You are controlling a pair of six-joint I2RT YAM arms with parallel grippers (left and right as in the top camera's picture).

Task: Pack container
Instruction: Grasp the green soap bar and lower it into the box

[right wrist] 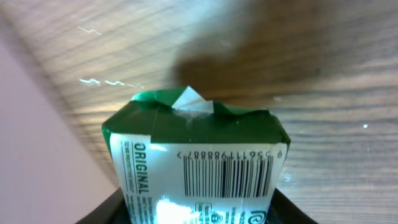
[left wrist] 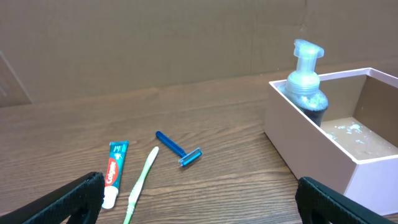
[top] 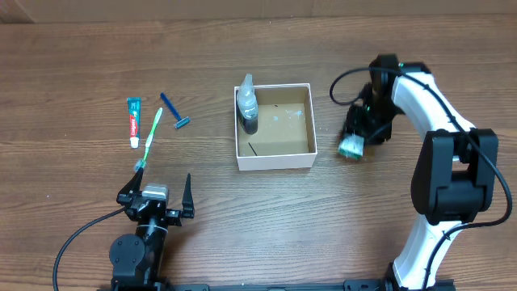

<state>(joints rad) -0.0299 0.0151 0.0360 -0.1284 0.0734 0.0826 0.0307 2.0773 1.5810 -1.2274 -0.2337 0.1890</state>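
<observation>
A square, open-topped cardboard container (top: 275, 158) with white walls and a brown inner floor sits near the middle of a wooden table (top: 73, 56). The floor shows faint pale marks. Inside it, against the left wall, stands a dark pump bottle (top: 247, 107) with a pale blue-green pump head, upright and rising above the rim. Just to the right of the container, outside it, the right gripper (top: 355, 142) is closed on a small green soap packet (top: 350, 149). The wrist camera shows the packet's folded green end, a barcode and the word "ORIGINAL", with the dark fingers (right wrist: 109, 211) pressed against either side of it. Whether the packet touches the table cannot be told. Well to the left of the container, three items lie loose on the wood: a blue razor (top: 174, 111) nearest the container, then a pale green toothbrush (top: 151, 138), then a toothpaste tube (top: 134, 121) farthest left. Near the table's front edge, below these items, the left gripper (top: 160, 181) rests with its jaws spread wide and nothing between them.
</observation>
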